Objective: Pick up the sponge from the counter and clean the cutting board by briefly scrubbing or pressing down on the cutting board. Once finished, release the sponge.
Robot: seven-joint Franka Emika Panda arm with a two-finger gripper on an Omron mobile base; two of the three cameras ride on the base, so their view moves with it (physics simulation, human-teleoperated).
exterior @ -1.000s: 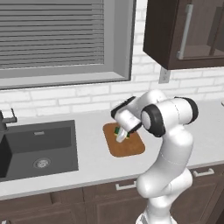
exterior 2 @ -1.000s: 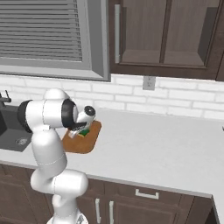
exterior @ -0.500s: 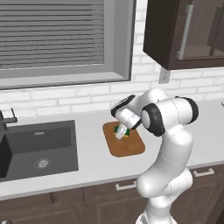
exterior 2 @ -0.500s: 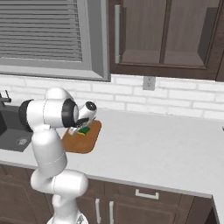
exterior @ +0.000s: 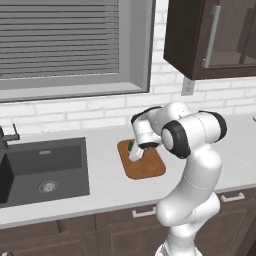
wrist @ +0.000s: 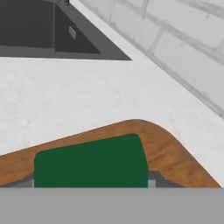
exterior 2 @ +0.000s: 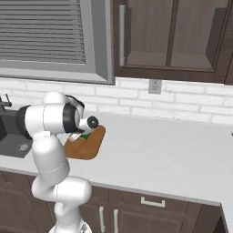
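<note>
The brown wooden cutting board (exterior: 150,167) lies on the light counter (exterior: 105,192) just right of the sink. My gripper (exterior: 134,153) hangs over the board's back left part, shut on the sponge (exterior: 131,146), whose green face shows between the fingers. From the right base view the gripper (exterior 2: 80,136) and sponge (exterior 2: 85,135) sit over the board (exterior 2: 86,148). In the hand view the dark green sponge (wrist: 92,164) lies low between the tips, over a rounded corner of the board (wrist: 173,151), and seems to press on it.
The dark sink basin (exterior: 45,167) with a faucet (exterior: 7,137) lies left of the board. A white brick wall (wrist: 183,48) runs close behind it. Dark upper cabinets (exterior: 210,35) hang above right. The counter (exterior 2: 173,154) stretches bare to the right.
The hand has shifted slightly to the left over the board with the sponge. The jaws have stayed shut on it.
</note>
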